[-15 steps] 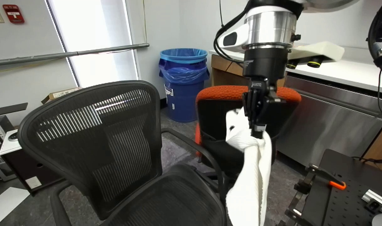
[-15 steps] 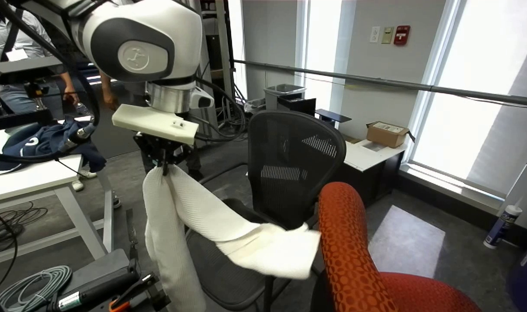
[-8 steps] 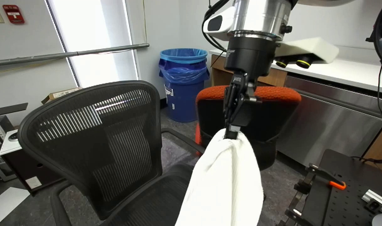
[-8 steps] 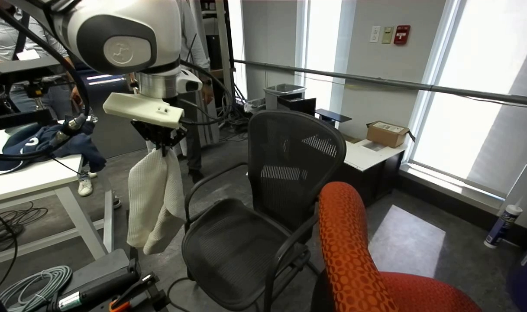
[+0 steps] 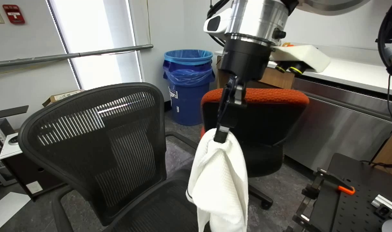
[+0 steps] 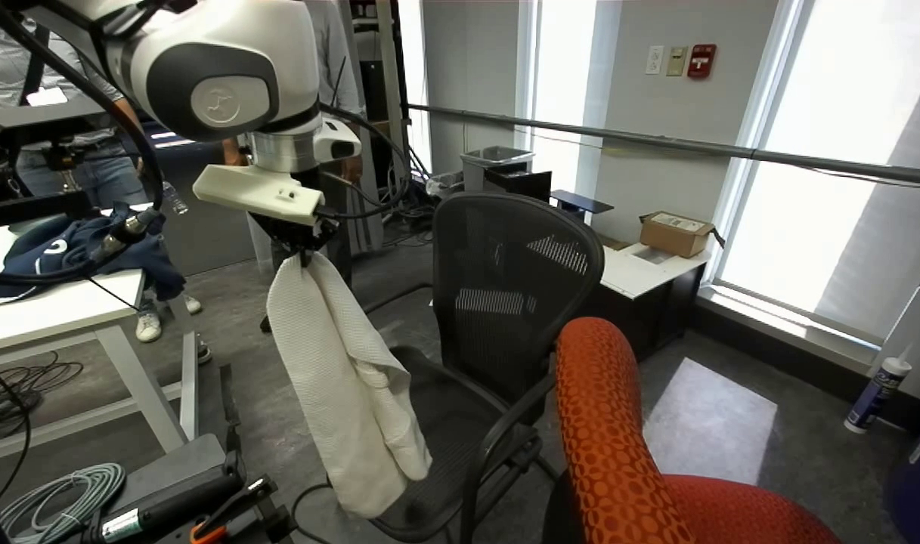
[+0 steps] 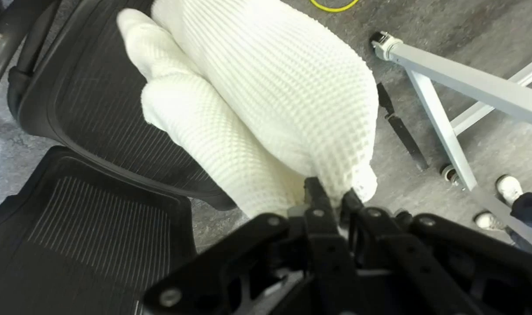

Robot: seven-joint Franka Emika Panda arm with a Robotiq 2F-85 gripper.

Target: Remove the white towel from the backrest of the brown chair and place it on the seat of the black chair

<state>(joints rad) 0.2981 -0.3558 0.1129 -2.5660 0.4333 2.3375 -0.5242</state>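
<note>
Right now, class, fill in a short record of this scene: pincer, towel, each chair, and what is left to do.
pincer: shut on the white towel
towel: limp, hanging in folds
brown chair: towel already off
black chair: seat partly hidden behind the towel in an exterior view
towel touching seat: cannot tell
left to do: lay the towel on that seat

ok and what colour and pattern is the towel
The towel is white with a small waffle-like grid, clearest in the wrist view.

Waffled towel (image 7: pixel 283 96), brown chair (image 6: pixel 607 431) seemingly cloth
</note>
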